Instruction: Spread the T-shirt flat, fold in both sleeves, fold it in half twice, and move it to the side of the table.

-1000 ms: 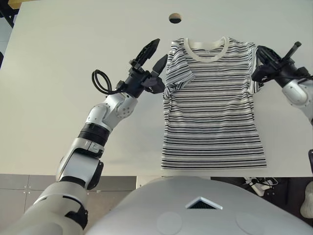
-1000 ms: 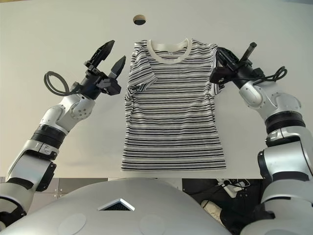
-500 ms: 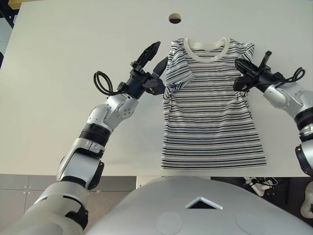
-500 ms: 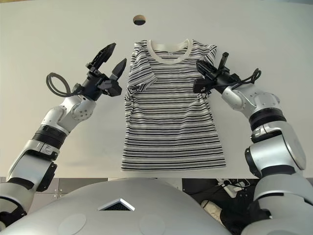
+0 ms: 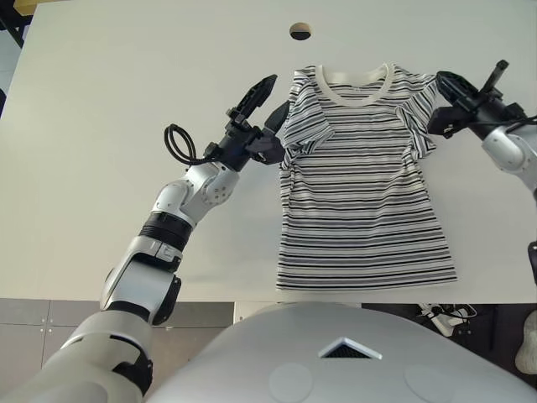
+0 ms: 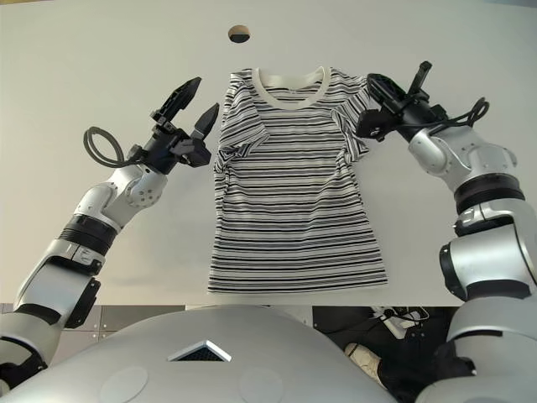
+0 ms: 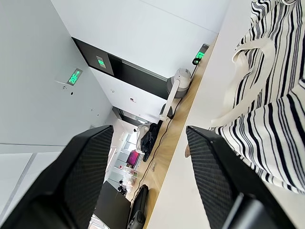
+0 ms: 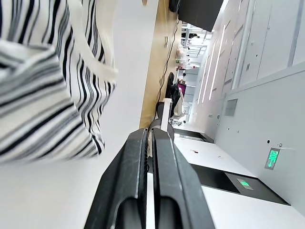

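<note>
We flank the T-shirt point(image 5: 365, 193) on the table point(image 5: 126, 84).
Our left gripper point(image 5: 275, 94) holds its fingers apart at one side; our right gripper point(image 8: 150, 132), fingers together, sits at the other.

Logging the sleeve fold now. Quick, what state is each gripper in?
Left gripper: open, holding nothing, beside the T-shirt.
Right gripper: shut, nothing visible between its fingers.

We took this for a lab or office hall rather than a home. The work surface was a plain white table point(image 5: 126, 101) with a round cable hole point(image 5: 299, 31). Beyond it ran a long white-walled room with a wooden floor point(image 7: 167, 148) and green lit signs point(image 7: 74, 76) beside dark doorways (the exit-marker sort).
</note>
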Tool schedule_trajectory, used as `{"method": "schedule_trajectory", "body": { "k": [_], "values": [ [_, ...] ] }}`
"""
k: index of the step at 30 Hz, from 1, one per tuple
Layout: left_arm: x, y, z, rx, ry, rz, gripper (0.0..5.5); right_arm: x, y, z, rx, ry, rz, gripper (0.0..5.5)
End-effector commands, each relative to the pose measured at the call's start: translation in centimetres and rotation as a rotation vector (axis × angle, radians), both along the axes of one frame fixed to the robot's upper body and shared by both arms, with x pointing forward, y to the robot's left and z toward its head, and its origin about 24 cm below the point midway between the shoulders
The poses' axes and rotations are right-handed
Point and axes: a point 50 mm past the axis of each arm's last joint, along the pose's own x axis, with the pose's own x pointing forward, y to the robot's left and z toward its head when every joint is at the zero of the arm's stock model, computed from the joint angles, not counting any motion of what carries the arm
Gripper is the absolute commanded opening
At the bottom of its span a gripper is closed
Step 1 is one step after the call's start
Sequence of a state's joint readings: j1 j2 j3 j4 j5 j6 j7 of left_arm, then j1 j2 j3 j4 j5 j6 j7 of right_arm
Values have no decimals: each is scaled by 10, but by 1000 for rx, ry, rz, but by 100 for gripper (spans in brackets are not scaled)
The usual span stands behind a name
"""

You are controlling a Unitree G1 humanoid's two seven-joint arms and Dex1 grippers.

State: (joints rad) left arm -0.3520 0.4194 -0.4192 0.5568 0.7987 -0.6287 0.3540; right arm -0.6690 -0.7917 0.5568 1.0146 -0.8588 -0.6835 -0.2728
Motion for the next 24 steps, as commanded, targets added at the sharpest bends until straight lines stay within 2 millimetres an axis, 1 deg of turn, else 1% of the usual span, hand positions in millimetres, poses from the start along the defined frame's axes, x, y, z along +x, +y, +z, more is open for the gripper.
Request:
{"method": "schedule_trajectory", "body": {
  "k": [1, 4, 5, 8, 11, 12, 14, 16, 18, 20, 21, 22, 24],
  "values": [
    [-1, 2, 1, -2, 3, 0, 286, 0, -10, 8, 29, -30, -44, 14],
    [-1, 0, 0, -8, 7, -4, 286, 3, -18, 22, 63, -96, -91, 14],
    [-1, -1, -1, -11, 12, -6, 286, 2, -19, 19, 56, -86, -101, 14],
    [-4, -3, -5, -17, 26, -13, 286, -7, -24, 2, 39, -5, -131, 14],
    [-7, -4, -7, -21, 38, -29, 286, -21, -39, -5, 60, 57, -174, 14],
    [-9, -3, -7, -38, 46, -33, 286, -26, -46, -2, 81, 59, -186, 35],
    [-12, -1, -7, -74, 56, -31, 286, -33, -52, 5, 114, 52, -190, 57],
    [-15, 2, -4, -130, 60, -28, 286, -39, -52, 13, 184, 46, -171, 95],
    [-23, 8, 2, -216, 68, -42, 286, -44, -45, 20, 308, 36, -132, 129],
    [-33, 20, 12, -297, 69, -50, 286, -55, -34, 19, 424, 82, -72, 155],
    [-38, 27, 15, -314, 69, -49, 286, -59, -30, 17, 455, 109, -51, 175],
    [-44, 37, 18, -315, 81, -45, 286, -66, -28, 12, 473, 165, -37, 185],
    [-57, 56, 19, -244, 130, -37, 286, -82, -32, -4, 447, 295, -52, 217]
  ]
}}
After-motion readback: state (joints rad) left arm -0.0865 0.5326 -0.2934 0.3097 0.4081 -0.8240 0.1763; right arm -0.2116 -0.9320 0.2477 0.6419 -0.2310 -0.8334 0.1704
